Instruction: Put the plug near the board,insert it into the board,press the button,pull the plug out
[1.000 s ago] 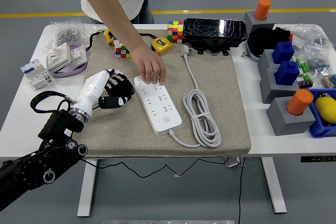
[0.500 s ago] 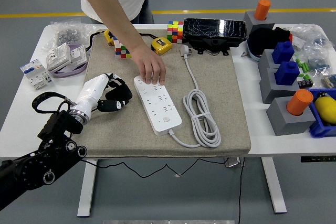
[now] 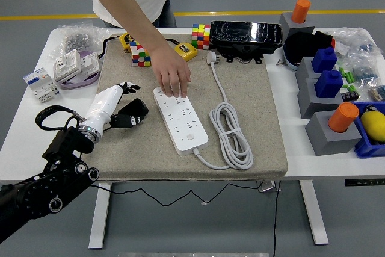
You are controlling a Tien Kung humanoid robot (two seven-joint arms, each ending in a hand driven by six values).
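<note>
The white power strip [image 3: 180,119] lies on the beige mat [image 3: 258,130], its long axis running from 11 to 5 o'clock. A person's hand [image 3: 173,76] presses its 11 o'clock end. The white plug [image 3: 211,58] rests at the mat's 12 o'clock edge, its cord [image 3: 231,133] coiled at 3 o'clock of the strip. The left hand [image 3: 128,108] sits at the strip's 9 o'clock, fingers loosely spread, holding nothing. A blue bin [image 3: 366,148] on the desk [image 3: 18,142] holds a yellow object [image 3: 374,123].

Robotics lab (yellow floor tape [image 3: 240,14]), cluttered white table [image 3: 24,136].
</note>
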